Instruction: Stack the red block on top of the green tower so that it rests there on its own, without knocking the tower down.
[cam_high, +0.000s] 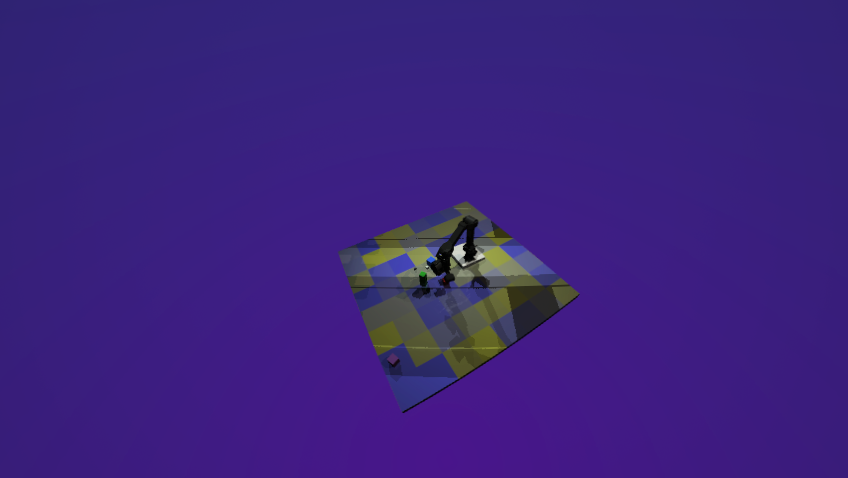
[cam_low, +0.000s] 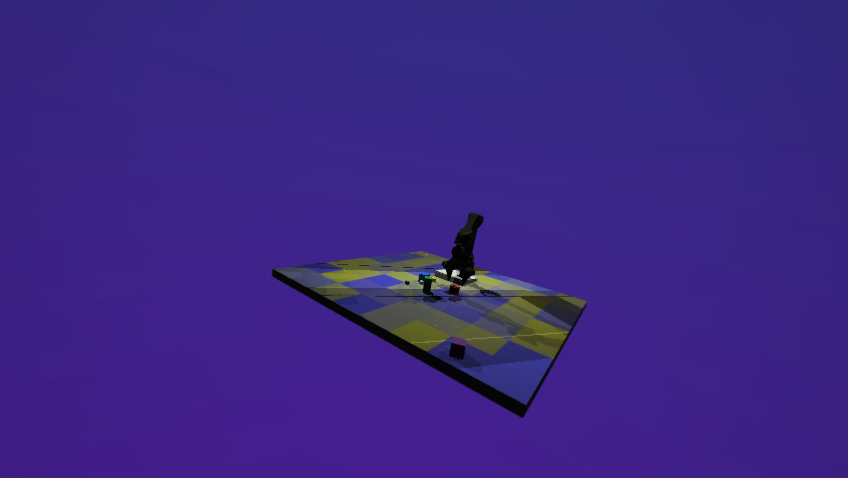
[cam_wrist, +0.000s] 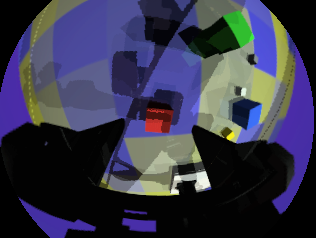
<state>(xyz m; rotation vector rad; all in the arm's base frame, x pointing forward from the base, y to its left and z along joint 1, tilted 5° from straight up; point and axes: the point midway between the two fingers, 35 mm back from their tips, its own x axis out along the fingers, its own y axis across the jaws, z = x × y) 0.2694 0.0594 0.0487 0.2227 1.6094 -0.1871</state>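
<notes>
The red block (cam_high: 443, 282) (cam_low: 454, 289) (cam_wrist: 159, 119) sits on the checkered board. My gripper (cam_high: 443, 275) (cam_low: 456, 282) (cam_wrist: 159, 125) is open and empty, pointing down just above the red block. In the wrist view the block shows between the two fingertips, slightly nearer the left one; the exact height gap is hard to tell. The green tower (cam_high: 422, 277) (cam_low: 427, 285) (cam_wrist: 238, 30) stands upright to the left of the red block in the top and exterior views, and at the upper right in the wrist view. The fingers partly hide the red block in the top view.
A blue block (cam_high: 431, 261) (cam_low: 422, 277) (cam_wrist: 246, 114), a small yellow piece (cam_wrist: 228, 133), a small white piece (cam_wrist: 241, 91) and a small dark piece (cam_low: 407, 282) (cam_wrist: 252, 59) lie near the tower. A purple block (cam_high: 393, 359) (cam_low: 457, 348) sits near the board's far corner from the arm.
</notes>
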